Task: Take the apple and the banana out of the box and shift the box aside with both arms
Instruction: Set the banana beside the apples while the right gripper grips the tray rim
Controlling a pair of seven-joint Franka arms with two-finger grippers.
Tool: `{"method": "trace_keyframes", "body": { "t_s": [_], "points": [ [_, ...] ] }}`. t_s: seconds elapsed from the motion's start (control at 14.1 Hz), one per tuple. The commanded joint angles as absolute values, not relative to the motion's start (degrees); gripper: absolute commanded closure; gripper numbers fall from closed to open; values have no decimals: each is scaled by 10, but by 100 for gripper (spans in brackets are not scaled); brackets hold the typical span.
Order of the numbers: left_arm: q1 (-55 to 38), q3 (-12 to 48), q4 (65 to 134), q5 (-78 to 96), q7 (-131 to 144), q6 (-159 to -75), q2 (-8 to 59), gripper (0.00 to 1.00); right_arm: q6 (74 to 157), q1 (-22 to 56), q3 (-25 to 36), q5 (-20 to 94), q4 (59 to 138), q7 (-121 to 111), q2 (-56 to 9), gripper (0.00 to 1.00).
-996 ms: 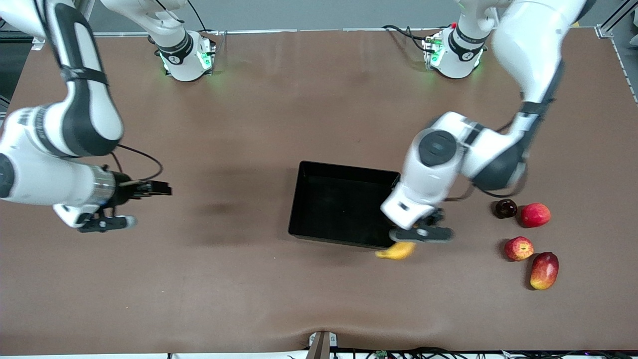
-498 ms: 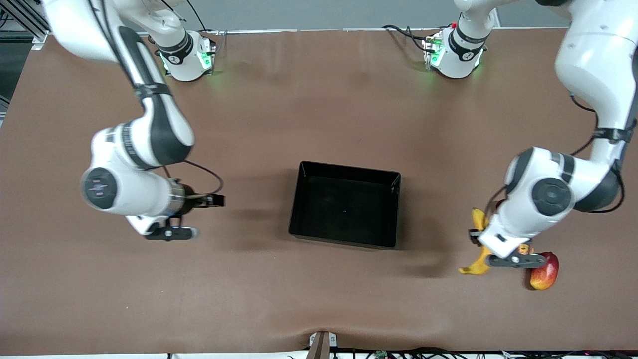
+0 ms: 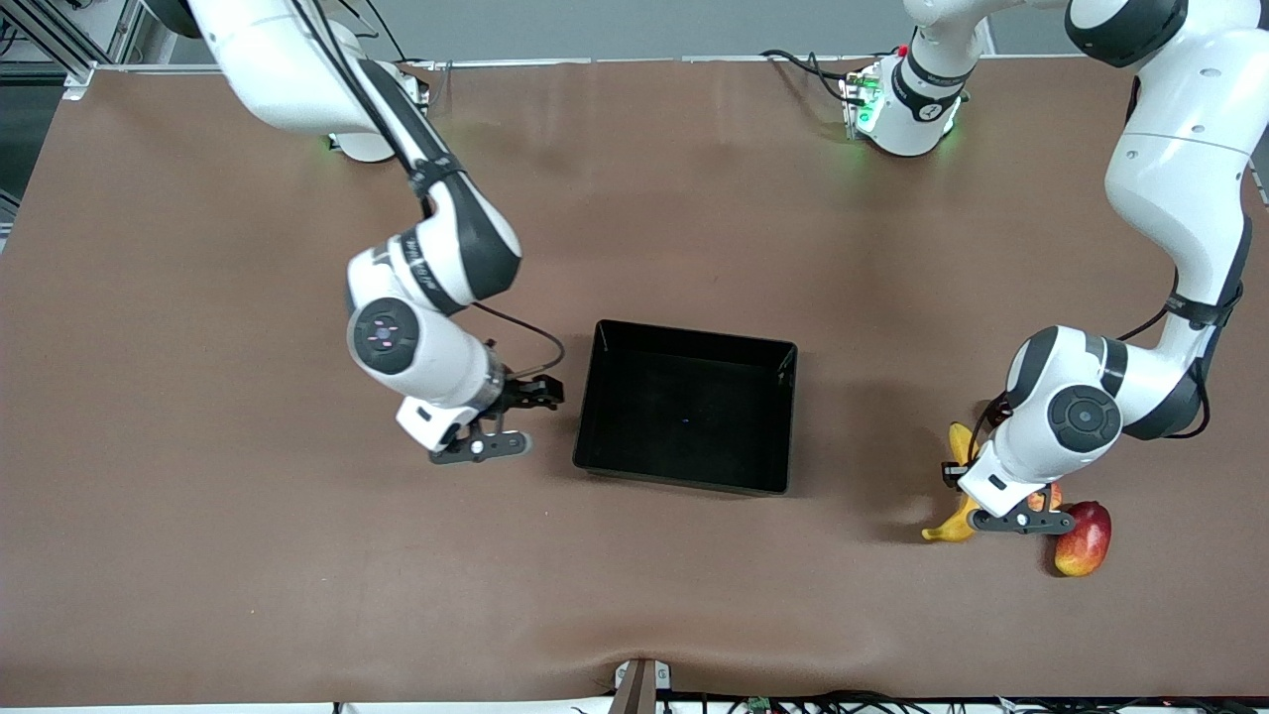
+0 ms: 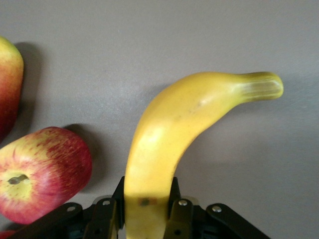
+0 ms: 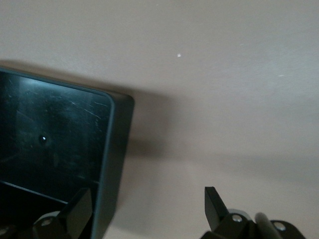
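Box (image 3: pixel 686 405) empty, mid-table. Banana (image 3: pixel 954 496) clamped in left gripper (image 3: pixel 1019 520), low beside apple (image 4: pixel 42 172), prob. touching down. Right gripper (image 3: pixel 483 446) spread wide at box's 9 o'clock. Left: release, shift box.

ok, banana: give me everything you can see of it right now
The banana is a single curved yellow fruit, smooth and slightly glossy, with a greenish-tinged stem end and a small dark speck near the grip. The left gripper is shut around its middle; the rest curves out free over the brown table. In the front view it sits toward the left arm's end of the table, beside the apple and near the mango, well clear of the box. Whether it touches the table cannot be told.
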State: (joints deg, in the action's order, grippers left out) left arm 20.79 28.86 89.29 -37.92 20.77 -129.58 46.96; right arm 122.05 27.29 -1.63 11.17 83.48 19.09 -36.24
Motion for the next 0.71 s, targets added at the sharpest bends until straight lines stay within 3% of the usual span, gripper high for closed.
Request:
{"method": "trace_keyframes", "body": {
  "t_s": [0.0,0.07,0.14,0.21,0.28,0.43,0.5,0.64],
  "points": [
    [204,282,896,-410,217,-1303,472,100,1251,315,-10,112,818,262,-391,0],
    [205,282,896,-410,217,-1303,473,89,1252,323,-10,112,817,274,-395,0],
    [204,282,894,-410,217,-1303,476,57,1263,334,-9,111,817,277,-398,0],
    [204,282,893,-410,218,-1303,477,12,1273,343,-9,98,818,277,-398,0],
    [204,282,893,-410,217,-1303,476,0,1274,347,-9,74,822,279,-399,1],
    [201,284,890,-407,218,-1303,468,0,1278,352,-9,57,820,286,-419,14],
    [201,287,887,-402,217,-1302,459,0,1286,353,-9,56,819,300,-429,30],
    [203,306,885,-394,218,-1290,433,0,1288,353,-9,55,820,306,-436,41]
  ]
}}
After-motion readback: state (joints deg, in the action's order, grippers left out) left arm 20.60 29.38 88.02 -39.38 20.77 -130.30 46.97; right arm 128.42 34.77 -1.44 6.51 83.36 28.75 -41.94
